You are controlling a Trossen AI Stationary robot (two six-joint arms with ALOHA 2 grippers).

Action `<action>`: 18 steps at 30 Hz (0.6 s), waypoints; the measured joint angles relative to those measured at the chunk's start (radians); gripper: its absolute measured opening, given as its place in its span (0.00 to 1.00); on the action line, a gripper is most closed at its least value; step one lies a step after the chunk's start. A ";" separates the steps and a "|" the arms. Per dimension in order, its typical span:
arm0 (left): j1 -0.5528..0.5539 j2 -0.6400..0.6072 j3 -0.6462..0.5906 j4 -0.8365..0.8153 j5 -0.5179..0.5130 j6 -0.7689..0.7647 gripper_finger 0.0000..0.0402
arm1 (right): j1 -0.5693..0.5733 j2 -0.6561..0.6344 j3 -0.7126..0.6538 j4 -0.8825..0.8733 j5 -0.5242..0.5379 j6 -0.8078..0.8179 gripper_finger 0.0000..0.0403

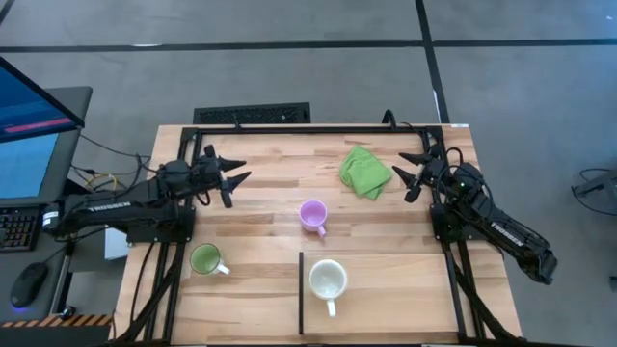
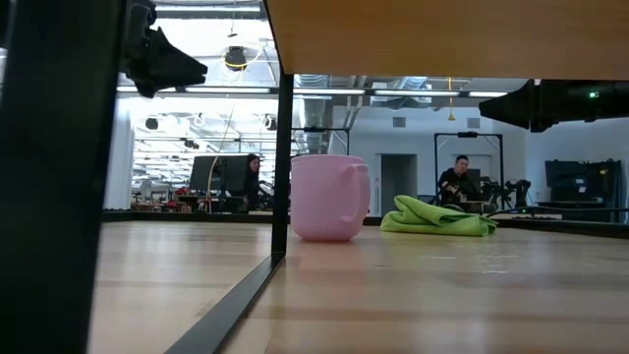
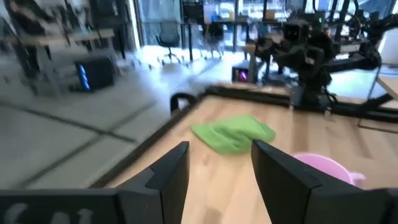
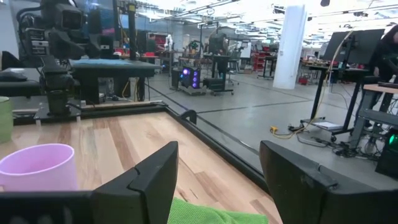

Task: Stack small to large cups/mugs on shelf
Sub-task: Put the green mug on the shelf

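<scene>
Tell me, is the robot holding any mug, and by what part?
Nothing is held. The left pincer and right pincer are open, apart from the purple mug.

- Ahead of your right gripper [image 4: 217, 180], the purple mug [image 4: 37, 168] is cut off by the picture's edge; its handle is hidden.
- Just beneath that gripper, the green cloth [image 4: 211, 214] shows only a sliver.
- Beyond your left gripper [image 3: 221, 171], the room is blurred.

free: centre strip btwn arms | obstacles: purple mug [image 1: 312, 215], green cloth [image 1: 364, 172]
</scene>
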 joint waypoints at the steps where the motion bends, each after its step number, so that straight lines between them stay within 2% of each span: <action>1: 0.000 0.000 0.015 -0.045 0.020 -0.027 0.41 | 0.000 0.000 0.000 0.000 0.000 0.000 0.62; 4: -0.001 0.003 0.084 -0.202 0.079 -0.161 0.41 | 0.000 0.000 0.000 0.000 0.000 0.000 0.62; 7: -0.016 0.003 0.150 -0.341 0.090 -0.245 0.41 | 0.000 0.000 0.000 0.000 0.000 0.000 0.62; 12: -0.052 0.002 0.275 -0.564 -0.008 -0.339 0.41 | 0.000 0.000 0.000 0.000 0.000 0.000 0.62; 18: -0.117 0.047 0.415 -0.781 -0.063 -0.469 0.41 | 0.000 0.000 0.000 0.000 0.000 0.000 0.62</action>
